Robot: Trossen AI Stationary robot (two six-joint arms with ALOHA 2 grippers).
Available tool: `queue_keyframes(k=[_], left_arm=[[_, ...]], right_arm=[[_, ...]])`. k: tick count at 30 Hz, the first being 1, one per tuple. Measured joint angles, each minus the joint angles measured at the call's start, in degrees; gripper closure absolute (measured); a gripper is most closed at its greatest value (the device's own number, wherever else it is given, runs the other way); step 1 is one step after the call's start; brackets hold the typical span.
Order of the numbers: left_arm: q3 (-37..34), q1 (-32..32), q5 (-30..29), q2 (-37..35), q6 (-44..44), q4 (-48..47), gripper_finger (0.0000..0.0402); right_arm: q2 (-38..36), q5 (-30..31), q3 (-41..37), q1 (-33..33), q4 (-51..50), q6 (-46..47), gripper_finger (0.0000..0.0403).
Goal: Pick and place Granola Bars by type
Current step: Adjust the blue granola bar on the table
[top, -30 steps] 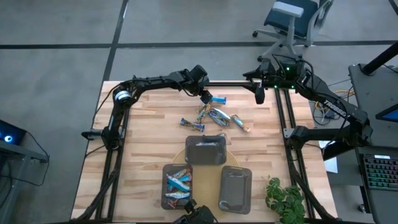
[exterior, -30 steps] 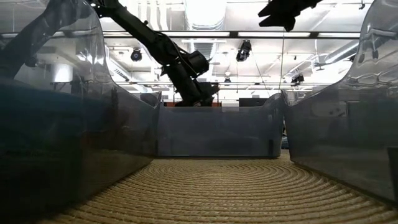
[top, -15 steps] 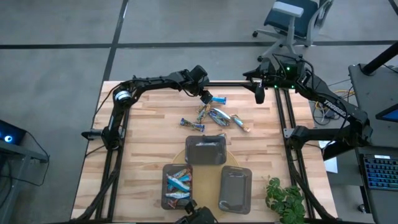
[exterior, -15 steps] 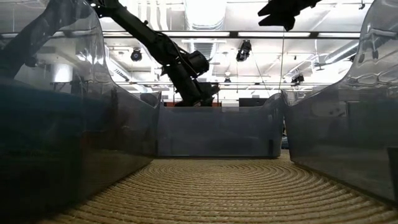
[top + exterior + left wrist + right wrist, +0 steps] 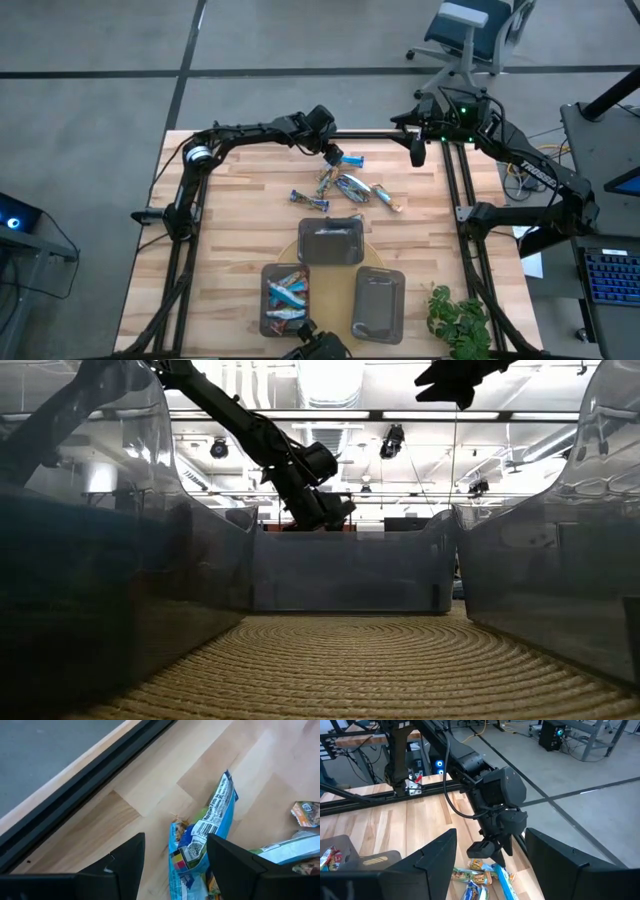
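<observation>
Left hand [image 5: 175,857] slightly shifted over shiny blue Granola Bars [image 5: 202,837].

A robotics lab: concrete floor [image 5: 100,40], office chair [image 5: 468,30], ceiling ducts [image 5: 330,375], computer tower [image 5: 551,727]

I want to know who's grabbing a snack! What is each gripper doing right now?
Left gripper: open, straddling a blue granola bar on the table, not gripping it yet.
Right gripper: open, holding nothing, waiting high at the table's far edge.

Overhead and table-level views, plus two wrist views, the left one showing the blue bar [image 5: 202,842] up close.
</observation>
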Motion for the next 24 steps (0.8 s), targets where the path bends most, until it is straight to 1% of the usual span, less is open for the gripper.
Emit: queue_keyframes(k=[13, 19, 24], left_arm=[[0.00, -0.24, -0.34, 0.00, 0.07, -0.18, 0.0207], [1.04, -0.82, 1.30, 0.00, 1.23, -5.04, 0.0207], [1.14, -1.49, 0.84, 0.02, 2.65, -6.44, 0.0207]], right_arm=[[0.00, -0.01, 0.00, 0.00, 0.00, 0.65, 0.0177], [0.00, 0.00, 0.00, 0.00, 0.00, 0.58, 0.0177], [0.00, 0.00, 0.00, 0.00, 0.00, 0.03, 0.0177]])
